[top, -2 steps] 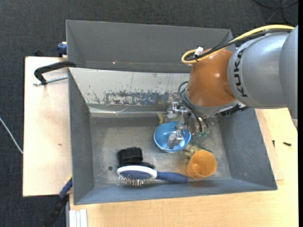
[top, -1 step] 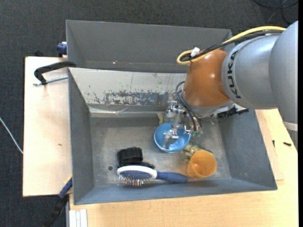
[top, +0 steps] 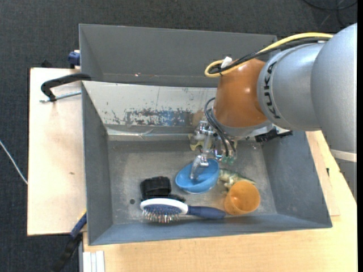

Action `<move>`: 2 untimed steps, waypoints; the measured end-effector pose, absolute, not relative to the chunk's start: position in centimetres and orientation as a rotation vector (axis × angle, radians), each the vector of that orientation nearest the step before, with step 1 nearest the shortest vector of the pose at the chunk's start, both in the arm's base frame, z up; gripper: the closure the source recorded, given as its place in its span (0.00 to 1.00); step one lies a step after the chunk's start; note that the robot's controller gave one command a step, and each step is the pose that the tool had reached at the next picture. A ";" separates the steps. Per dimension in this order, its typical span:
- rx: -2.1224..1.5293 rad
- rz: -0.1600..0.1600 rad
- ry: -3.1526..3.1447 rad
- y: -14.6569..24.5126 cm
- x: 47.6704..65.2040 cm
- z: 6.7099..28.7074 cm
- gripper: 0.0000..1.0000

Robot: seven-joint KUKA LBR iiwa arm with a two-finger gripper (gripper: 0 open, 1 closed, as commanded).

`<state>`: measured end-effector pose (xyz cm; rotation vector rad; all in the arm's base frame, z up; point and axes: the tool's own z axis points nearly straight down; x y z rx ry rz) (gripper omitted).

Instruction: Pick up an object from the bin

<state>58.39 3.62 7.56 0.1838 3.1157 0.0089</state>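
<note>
- My jaws are over the blue dish (top: 187, 181) in the grey bin (top: 96, 169); open or shut, I cannot tell.
- An orange cup (top: 243, 197) lies right, a brush (top: 170, 210) near.

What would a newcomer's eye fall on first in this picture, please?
The grey arm with its orange wrist cover reaches in from the right, its gripper low over a round blue plastic dish mid-floor of the grey metal bin. Right of the dish lies an orange plastic cup; a blue-handled white brush lies along the near wall.
</note>
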 end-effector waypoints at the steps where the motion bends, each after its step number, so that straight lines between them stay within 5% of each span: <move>1: -0.231 0.002 3.115 -0.8 52.3 7.5 0.00; 2: -0.662 -0.022 3.023 5.5 50.9 7.9 0.00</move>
